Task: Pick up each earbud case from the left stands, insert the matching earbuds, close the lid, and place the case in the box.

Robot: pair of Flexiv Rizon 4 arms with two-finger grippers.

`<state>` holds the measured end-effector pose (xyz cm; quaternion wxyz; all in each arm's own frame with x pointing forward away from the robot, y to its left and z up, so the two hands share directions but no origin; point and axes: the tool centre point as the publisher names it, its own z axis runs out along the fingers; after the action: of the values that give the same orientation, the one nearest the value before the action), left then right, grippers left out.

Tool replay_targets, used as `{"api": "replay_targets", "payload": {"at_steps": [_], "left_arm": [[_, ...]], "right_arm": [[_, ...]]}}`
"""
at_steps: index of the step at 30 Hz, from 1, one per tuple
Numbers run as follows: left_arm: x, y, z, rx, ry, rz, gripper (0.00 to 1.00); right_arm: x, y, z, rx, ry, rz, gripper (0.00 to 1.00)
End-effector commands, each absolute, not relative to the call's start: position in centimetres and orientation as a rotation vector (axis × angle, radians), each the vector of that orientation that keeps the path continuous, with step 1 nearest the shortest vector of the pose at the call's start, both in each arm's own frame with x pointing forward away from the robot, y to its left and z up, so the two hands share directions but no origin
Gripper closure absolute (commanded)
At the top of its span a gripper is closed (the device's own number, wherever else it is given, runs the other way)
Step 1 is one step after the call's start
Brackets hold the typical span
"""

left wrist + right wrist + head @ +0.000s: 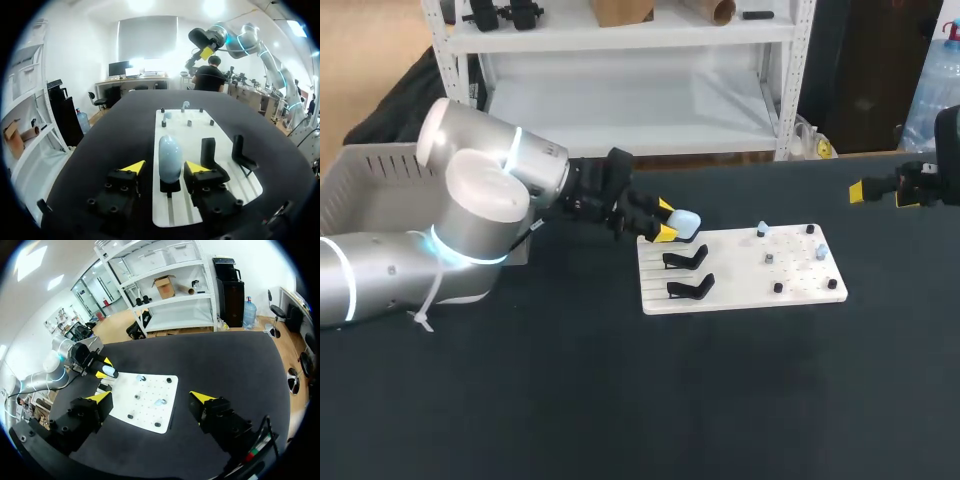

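Observation:
A pale blue earbud case rests on the rear black stand at the left end of the white board. My left gripper is level with the case, one finger on each side. It is open, with a gap showing at both fingers, wider on one side. Two empty black stands stand beside it. Small earbuds sit on pegs at the board's right half. My right gripper hovers open far to the right, holding nothing.
A grey bin sits at the table's left edge behind my left arm. Small black pegs dot the board's right part. Dark tabletop stretches in front of the board.

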<state>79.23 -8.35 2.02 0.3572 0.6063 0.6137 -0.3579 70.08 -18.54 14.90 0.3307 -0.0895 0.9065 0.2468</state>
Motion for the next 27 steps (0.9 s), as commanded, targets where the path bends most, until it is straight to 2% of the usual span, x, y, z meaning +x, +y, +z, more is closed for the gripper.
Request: {"api": "replay_targets", "payload": {"at_steps": [1, 20, 27], "left_arm": [[79.69, -8.71, 1.73, 1.569, 1.582, -0.939, 0.53], [79.49, -9.59, 1.48, 1.560, 1.577, -0.967, 0.65], [79.28, -9.51, 1.31, 1.555, 1.580, -0.968, 0.65]], "right_arm": [[70.11, -18.59, 14.92, -0.235, 2.372, 0.646, 0.00], [70.11, -18.59, 14.92, -0.235, 2.372, 0.646, 0.00], [70.11, -18.59, 14.92, -0.235, 2.372, 0.646, 0.00]]}}
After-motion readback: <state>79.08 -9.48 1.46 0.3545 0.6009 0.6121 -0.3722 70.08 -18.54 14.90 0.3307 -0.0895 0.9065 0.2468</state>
